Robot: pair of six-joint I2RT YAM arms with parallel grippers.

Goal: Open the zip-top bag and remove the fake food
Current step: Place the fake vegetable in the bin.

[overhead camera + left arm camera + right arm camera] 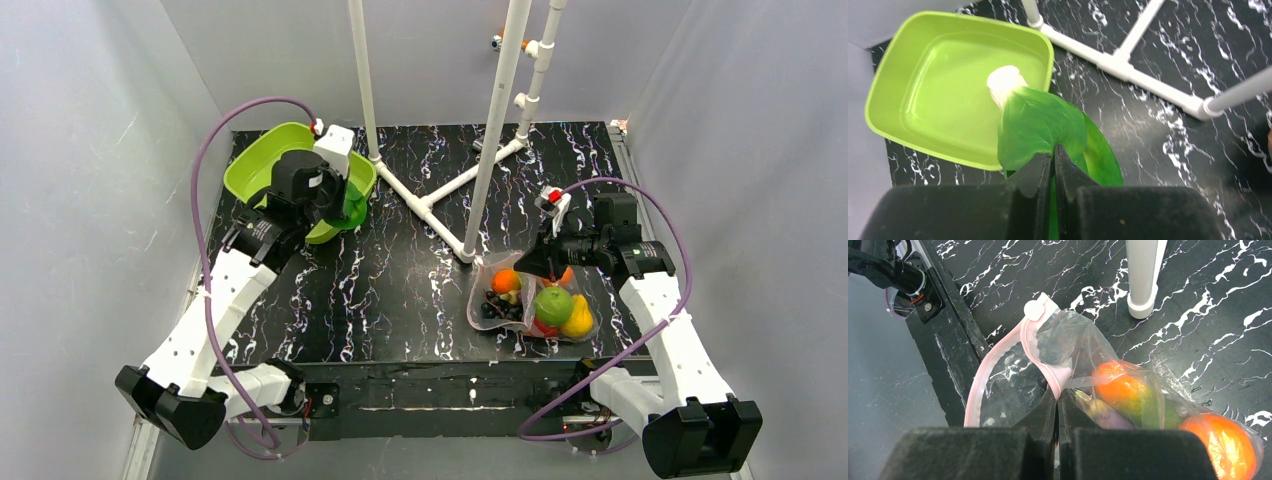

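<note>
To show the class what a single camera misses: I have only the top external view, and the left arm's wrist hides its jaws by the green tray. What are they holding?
Observer: The left jaws are shut on the green leafy vegetable, its white end pointing toward the lime-green tray.
Operator: And the right jaws, at the bag?
Observer: They are pinched shut on the pink zip strip of the zip-top bag.
Operator: Is the bag's mouth open?
Observer: Yes. The strip's two sides stand apart in a loop, and an orange lies inside, just behind it.
</note>
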